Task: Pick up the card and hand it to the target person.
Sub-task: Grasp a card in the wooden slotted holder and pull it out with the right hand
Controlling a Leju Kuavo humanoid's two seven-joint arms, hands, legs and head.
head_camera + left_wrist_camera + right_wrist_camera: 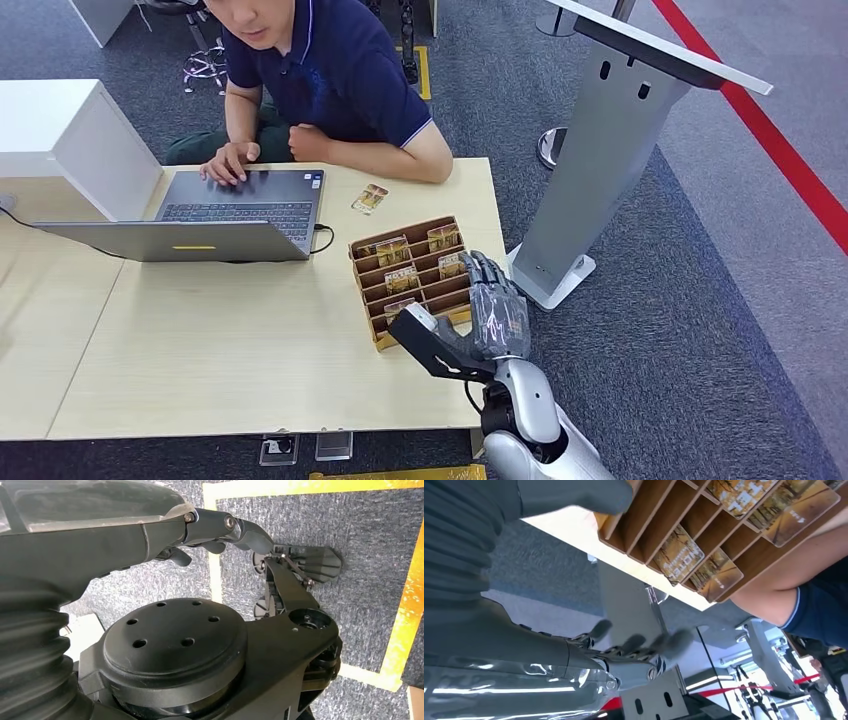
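Observation:
A slotted wooden card rack [372, 306] stands near the table's right edge, with several gold-printed cards [392, 250] upright in its slots. One more card [369, 198] lies flat on the table in front of the seated person [330, 80]. My right hand [490, 310] is at the rack's right side, its fingers spread and holding nothing, its thumb by the rack's near corner. The right wrist view shows the rack [664, 520] and its cards [679, 555] close by, apart from the fingers [634, 645]. My left hand [215, 530] hangs over the carpet with nothing in it.
An open laptop [230, 215] sits on the light wooden table [220, 340], the person's hand on its keys. A white box [70, 140] stands at the far left. A grey pedestal stand [610, 150] rises right of the table, beyond it a red floor line [790, 160].

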